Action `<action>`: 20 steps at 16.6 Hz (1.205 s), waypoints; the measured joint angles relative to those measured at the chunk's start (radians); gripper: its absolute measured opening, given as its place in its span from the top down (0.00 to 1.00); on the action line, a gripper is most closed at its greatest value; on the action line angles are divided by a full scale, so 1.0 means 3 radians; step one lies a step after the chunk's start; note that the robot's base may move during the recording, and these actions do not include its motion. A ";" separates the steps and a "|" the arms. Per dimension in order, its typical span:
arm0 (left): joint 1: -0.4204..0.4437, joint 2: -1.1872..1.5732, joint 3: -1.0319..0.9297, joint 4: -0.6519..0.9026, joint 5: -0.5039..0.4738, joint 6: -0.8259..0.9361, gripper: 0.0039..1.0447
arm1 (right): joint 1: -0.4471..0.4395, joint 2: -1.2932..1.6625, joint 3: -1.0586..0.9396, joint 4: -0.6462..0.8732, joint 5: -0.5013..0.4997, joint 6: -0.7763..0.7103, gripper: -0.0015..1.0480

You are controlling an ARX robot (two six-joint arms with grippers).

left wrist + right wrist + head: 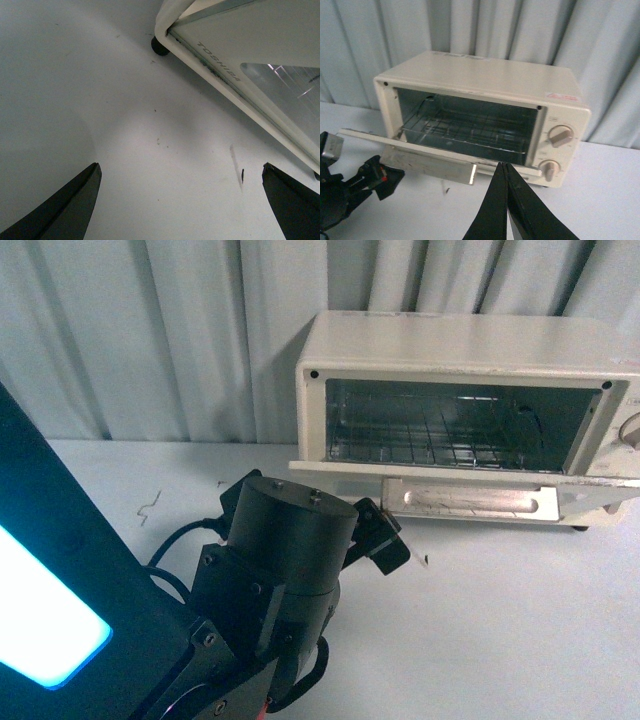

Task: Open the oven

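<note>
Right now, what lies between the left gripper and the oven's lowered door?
Only bare table with a few small specks. The left wrist view shows it best: the left gripper is open and clear of the oven door.

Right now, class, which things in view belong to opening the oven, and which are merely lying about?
Job: oven, its lowered door, bar handle, left gripper.
Just there: table, curtain, idle right gripper.
</note>
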 joint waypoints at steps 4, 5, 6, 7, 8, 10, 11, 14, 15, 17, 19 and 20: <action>0.0000 0.0000 0.0000 0.0003 0.0001 0.0000 0.06 | 0.0300 -0.1884 -0.0280 -0.1689 0.0515 -0.0113 0.98; 0.0001 0.0000 0.0000 0.0003 0.0001 0.0000 0.06 | 0.0492 -0.2345 -0.0331 -0.2033 0.0740 -0.0111 0.96; 0.0001 0.0000 -0.0001 0.0001 0.0000 0.0000 0.06 | 0.0636 -0.2506 -0.0338 -0.2162 0.0926 -0.0080 0.88; 0.0000 0.0000 0.0000 0.0000 0.0000 0.0000 0.06 | 0.0814 -0.2438 -0.0348 -0.2082 0.1180 0.0018 0.77; 0.0000 0.0000 0.0000 0.0001 0.0003 0.0000 0.06 | 0.0999 -0.2280 -0.0360 -0.1954 0.1418 0.0113 0.69; 0.0000 0.0000 -0.0001 0.0004 0.0003 0.0000 0.06 | 0.1165 -0.2107 -0.0361 -0.1943 0.1633 0.0282 0.48; 0.0003 0.0000 0.0000 0.0001 0.0000 0.0000 0.06 | 0.1164 -0.2132 -0.0361 -0.1925 0.1666 0.0318 0.40; 0.0003 0.0000 0.0000 0.0000 0.0003 0.0001 0.06 | 0.0750 -0.2647 -0.0374 -0.1864 0.1298 0.0303 0.58; 0.0005 0.0000 -0.0001 0.0001 0.0000 0.0000 0.06 | 0.0584 -0.2745 -0.0373 -0.2003 0.1163 0.0304 0.67; 0.0004 0.0000 0.0000 -0.0001 0.0001 0.0000 0.06 | 0.0295 -0.2833 -0.0367 -0.2178 0.0834 0.0301 0.88; 0.0004 0.0000 0.0000 0.0003 0.0001 0.0000 0.06 | 0.0058 -0.2848 -0.0364 -0.2266 0.0610 0.0295 0.98; 0.0004 0.0000 0.0000 0.0001 0.0000 0.0000 0.06 | -0.0042 -0.2848 -0.0361 -0.2293 0.0511 0.0292 0.98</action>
